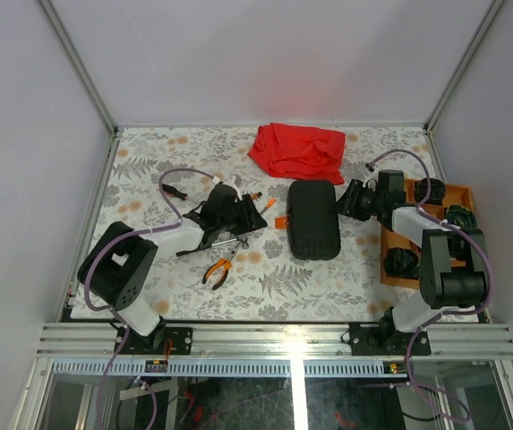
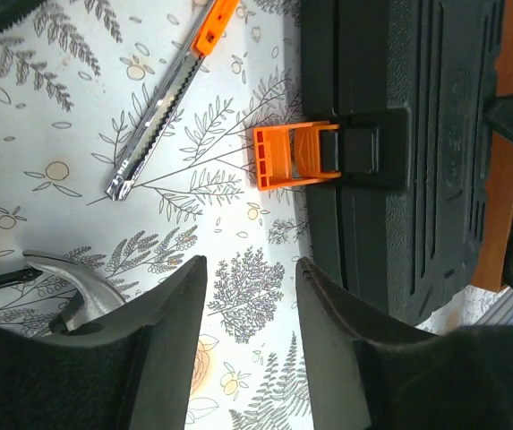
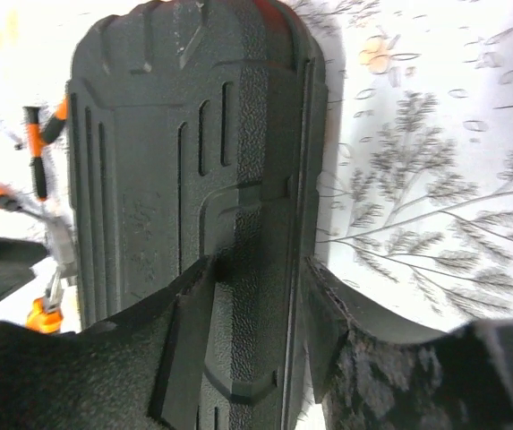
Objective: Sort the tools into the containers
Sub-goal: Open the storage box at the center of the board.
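My left jaws hang half open and empty, with the orange latch (image 2: pixel 285 167) of the black case (image 2: pixel 417 134) just ahead of them. My right jaws, half open, straddle the case's opposite rim; I cannot tell if they pinch it. I should steady it there and hook the latch squarely. No writing is readable.

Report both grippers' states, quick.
Left gripper: open, holding nothing.
Right gripper: jaws apart at the black case; grip cannot be told.
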Robot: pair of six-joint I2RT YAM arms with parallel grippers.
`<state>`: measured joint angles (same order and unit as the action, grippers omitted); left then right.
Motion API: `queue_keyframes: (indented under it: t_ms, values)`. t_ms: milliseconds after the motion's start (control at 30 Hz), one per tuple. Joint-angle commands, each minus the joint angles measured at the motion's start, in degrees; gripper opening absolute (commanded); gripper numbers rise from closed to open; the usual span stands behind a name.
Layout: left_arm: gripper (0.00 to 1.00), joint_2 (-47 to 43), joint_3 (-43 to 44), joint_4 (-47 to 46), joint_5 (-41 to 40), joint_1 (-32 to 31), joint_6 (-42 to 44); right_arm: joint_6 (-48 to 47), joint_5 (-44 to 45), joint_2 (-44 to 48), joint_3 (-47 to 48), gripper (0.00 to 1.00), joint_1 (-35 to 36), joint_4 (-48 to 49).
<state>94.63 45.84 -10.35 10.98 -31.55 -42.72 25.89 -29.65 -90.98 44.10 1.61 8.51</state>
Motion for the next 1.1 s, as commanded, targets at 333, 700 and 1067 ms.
queue_keyframes:
  t_ms: [333,700,1067]
  values:
    - [0.58,-9.4,2.6,6.6,-3.7,-0.1,4.8,-13.0,26.9,7.0,11.6,0.77,12.4,-19.1]
    - [0.62,-15.4,2.6,14.6,-8.9,-0.1,4.5,-17.1,31.4,-2.8,23.1,0.78,23.4,-19.8]
    - [0.61,-19.8,-0.2,17.2,-11.4,-0.1,3.8,-17.5,31.9,-11.4,29.1,0.66,27.6,-22.4]
